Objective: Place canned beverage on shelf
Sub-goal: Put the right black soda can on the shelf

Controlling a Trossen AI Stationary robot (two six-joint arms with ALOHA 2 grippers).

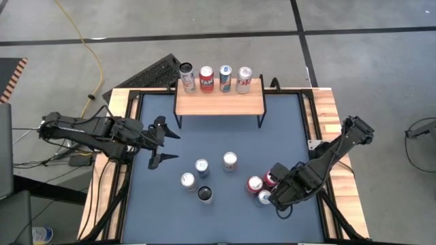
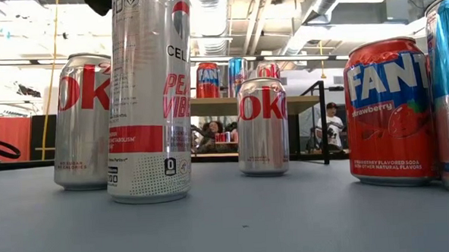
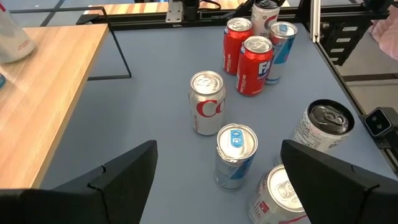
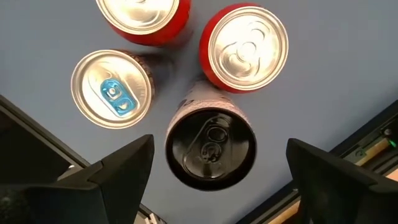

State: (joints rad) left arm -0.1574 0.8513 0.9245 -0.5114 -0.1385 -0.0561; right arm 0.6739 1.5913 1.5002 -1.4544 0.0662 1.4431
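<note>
R gripper [image 4: 214, 165] over the can cluster, L gripper [image 1: 162, 141] idle, fingers apart.
My R fingers are spread wide, holding nothing; black-top can [image 4: 210, 148] stands upright directly below, between them. Shelf [image 1: 219, 102] well beyond.

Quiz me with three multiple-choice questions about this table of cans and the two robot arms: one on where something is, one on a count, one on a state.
1. Where is the shelf?
A. at the table's far edge
B. in the table's middle
C. under the right arm

2. How many cans stand on the shelf?
A. two
B. four
C. six

3. How is the right gripper?
A. shut on a red can
B. lying on the shelf
C. open above a black-topped can

Answers:
1 A: the high view shows it against the far rim.
2 B: four stand in a row.
3 C: its fingers stand wide apart either side of that can.
</note>
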